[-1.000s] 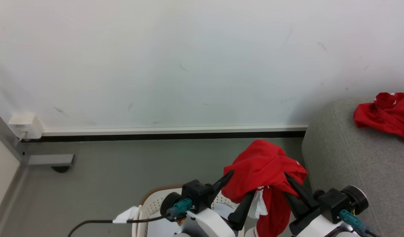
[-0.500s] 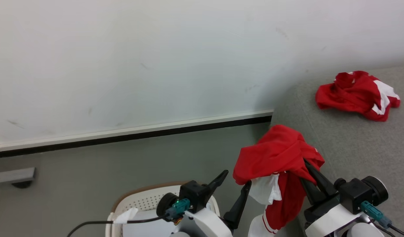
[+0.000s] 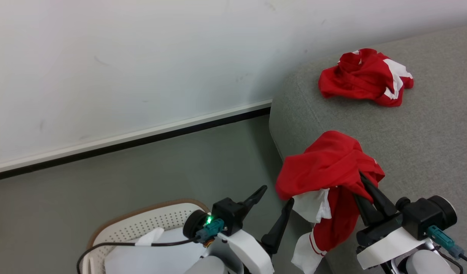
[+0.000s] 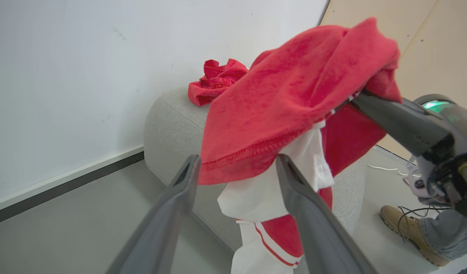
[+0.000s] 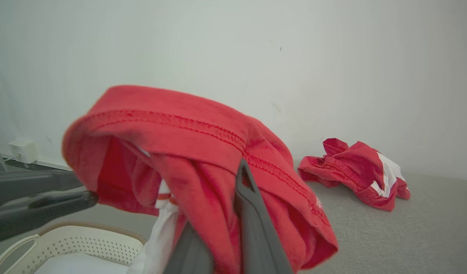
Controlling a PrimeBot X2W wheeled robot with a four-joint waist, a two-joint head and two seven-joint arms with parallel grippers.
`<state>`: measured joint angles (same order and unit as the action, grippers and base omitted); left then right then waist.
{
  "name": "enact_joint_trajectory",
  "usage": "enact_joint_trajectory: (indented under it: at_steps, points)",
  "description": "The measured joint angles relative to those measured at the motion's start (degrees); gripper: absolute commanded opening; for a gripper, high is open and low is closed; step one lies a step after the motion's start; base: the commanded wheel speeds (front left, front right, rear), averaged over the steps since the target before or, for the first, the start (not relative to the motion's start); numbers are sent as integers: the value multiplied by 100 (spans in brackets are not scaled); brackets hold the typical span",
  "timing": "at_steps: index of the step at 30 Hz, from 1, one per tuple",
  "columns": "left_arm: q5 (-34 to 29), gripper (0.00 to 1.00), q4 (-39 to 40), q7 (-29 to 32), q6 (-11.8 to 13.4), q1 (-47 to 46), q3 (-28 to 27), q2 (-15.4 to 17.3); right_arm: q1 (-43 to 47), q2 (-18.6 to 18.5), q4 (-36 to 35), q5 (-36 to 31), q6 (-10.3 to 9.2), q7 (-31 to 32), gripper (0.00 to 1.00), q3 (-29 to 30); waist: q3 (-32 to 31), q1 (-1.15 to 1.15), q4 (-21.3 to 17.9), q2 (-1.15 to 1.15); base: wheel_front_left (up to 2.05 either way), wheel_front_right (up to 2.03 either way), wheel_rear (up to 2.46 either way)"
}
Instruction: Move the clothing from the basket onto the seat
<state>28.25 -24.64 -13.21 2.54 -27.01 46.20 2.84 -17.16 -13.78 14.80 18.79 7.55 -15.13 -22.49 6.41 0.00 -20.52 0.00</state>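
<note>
Right fingers [image 3: 375,196] pinch a red jersey [image 3: 324,163] hanging at the edge of the seat [image 3: 427,133]; left fingers [image 3: 278,230] spread wide just beside it; another jersey [image 3: 364,76] lies farther back on the seat; basket [image 3: 142,226] on the floor [image 3: 180,160].

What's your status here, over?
Left tool open. Right tool shut on red jersey, by seat edge. Second jersey already on seat. Person's boot nearby.

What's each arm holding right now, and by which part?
The right tool is shut on the red jersey, pinching a bunched fold near its top; the rest hangs down. The left tool is open, holding nothing.
</note>
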Motion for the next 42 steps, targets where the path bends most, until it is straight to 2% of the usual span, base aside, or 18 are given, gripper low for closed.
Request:
enact_joint_trajectory:
  at_steps: [7,14,20,24,31,35,38,42]
  points:
    - [-138,100,33,107,-8,-349,102,2,-147,26,-164,89,0,0,0,335,427,0,-49,0,0,0,0]
    - [-436,100,225,471,-96,-1276,202,87,-1000,-174,-328,202,0,0,0,1044,1216,1,64,0,0,0,0]
    - [-730,100,376,715,-244,-2219,307,85,-2119,-894,9,278,1,0,0,1572,2032,2,250,0,0,0,0]
    - [-860,100,444,735,-253,-2745,322,46,-2954,-1449,447,532,0,53,0,2024,2538,2,419,0,0,0,0]
    - [-861,100,471,733,-258,-3195,465,20,-4460,-2576,1189,859,1,523,0,2700,3165,2,765,0,0,0,0]
    - [-846,100,560,702,-190,-3331,535,1,-5059,-3177,1846,686,1,712,0,2910,3424,2,969,0,0,0,0]
    - [-692,100,709,646,-62,-3356,650,0,-5283,-3321,2353,533,0,673,0,3053,3585,1,1161,0,0,0,0]
    - [-539,100,920,599,154,-3339,817,-3,-5283,-3265,3103,357,1,450,0,3149,3816,1,1409,0,0,0,0]
